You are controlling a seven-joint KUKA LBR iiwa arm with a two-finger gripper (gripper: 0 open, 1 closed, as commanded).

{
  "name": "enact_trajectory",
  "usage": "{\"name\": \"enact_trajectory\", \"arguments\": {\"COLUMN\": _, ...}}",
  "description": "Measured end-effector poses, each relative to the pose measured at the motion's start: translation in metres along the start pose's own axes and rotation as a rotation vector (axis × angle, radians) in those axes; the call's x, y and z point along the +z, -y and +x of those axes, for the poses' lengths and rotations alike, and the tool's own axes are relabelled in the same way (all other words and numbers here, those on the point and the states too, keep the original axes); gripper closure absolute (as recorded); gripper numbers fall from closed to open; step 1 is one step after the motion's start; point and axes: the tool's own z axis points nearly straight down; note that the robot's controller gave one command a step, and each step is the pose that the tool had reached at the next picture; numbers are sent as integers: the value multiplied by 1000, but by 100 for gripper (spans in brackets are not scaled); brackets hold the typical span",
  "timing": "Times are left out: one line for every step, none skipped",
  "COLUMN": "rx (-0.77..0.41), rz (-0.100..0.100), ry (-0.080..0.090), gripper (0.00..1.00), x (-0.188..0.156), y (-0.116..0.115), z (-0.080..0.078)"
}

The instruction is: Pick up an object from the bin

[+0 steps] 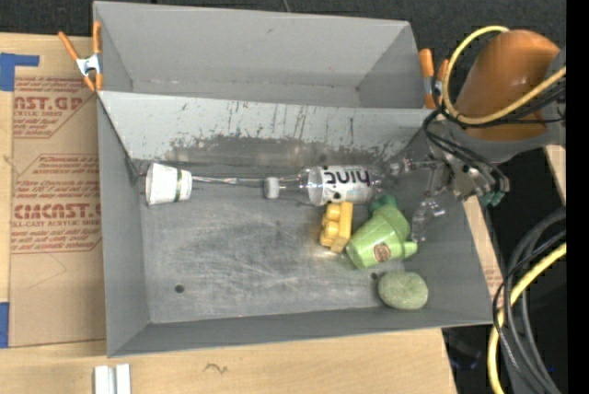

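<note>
The arm's orange cover (504, 79) sits highest. Below it, the tool (431, 206) is low by the bin's (230, 291) right wall, can't tell if it's open or closed. A green toy cup (379, 241) is just beside it, then a yellow block (336, 225), a grey-green pebble (402, 290) and a clear bottle (339, 183), with a white cup (167, 184) far left.

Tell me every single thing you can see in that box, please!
bin: one, grey, middle of the view
cup: one, white, left, by the back wall
bottle: one, clear with a white label, lying along the back wall
block: one, yellow, right of middle
toy: one, green, touching the block's right side
lump: one, grey-green, front right corner
arm: one, orange cover, right of the bin
gripper: one, metal, by the right wall, near the toy
</note>
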Motion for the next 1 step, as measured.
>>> {"name": "enact_trajectory", "arguments": {"rx": 197, "rz": -1, "ry": 0, "gripper": 0, "x": 6, "y": 7, "z": 2}}
